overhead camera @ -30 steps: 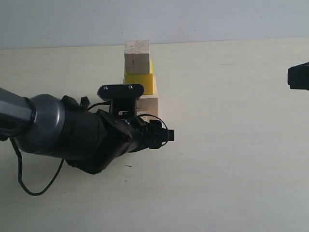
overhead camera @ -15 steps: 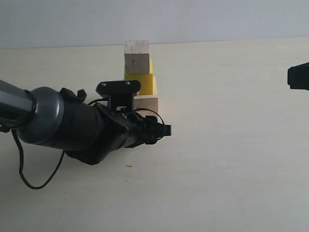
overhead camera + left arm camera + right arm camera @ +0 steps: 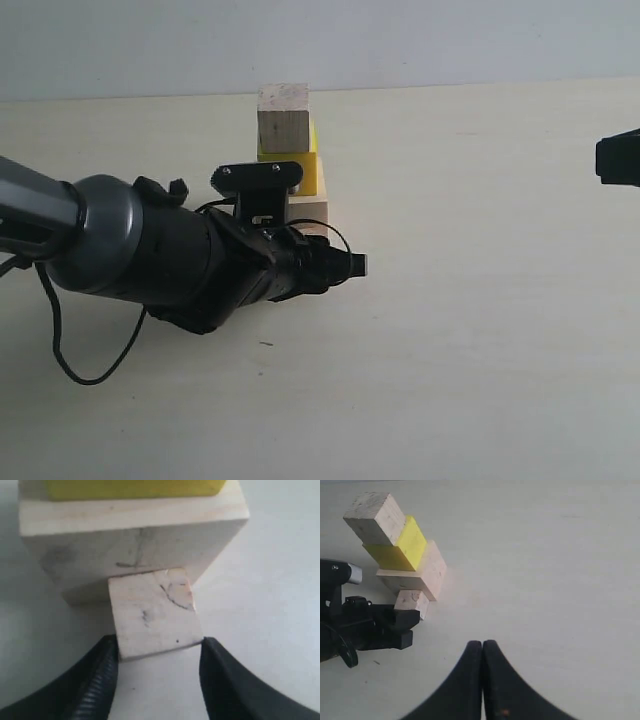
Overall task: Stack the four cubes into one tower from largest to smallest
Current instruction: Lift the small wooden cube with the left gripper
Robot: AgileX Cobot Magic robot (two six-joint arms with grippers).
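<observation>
A column stands on the table: the large wood cube [image 3: 312,212], the yellow cube [image 3: 302,172] and the medium wood cube [image 3: 283,117], its upper cubes set off-centre. The small wood cube [image 3: 152,612] lies on the table against the large cube's [image 3: 130,535] side, also visible as the small cube [image 3: 412,601] in the right wrist view. My left gripper [image 3: 157,647] is closed on the small cube, its fingertips at the near corners. In the exterior view my left arm hides that cube. My right gripper [image 3: 482,645] is shut and empty, well away from the column.
The left arm's bulky dark body [image 3: 150,260] and its looping cable [image 3: 60,360] lie low in front of the column. A black part of the right arm [image 3: 618,158] shows at the right edge. Pale tabletop [image 3: 480,330] stretches between them.
My left gripper has shifted a little up and to the right in the exterior view, closer to the column's base. The column and the right arm have not moved.
</observation>
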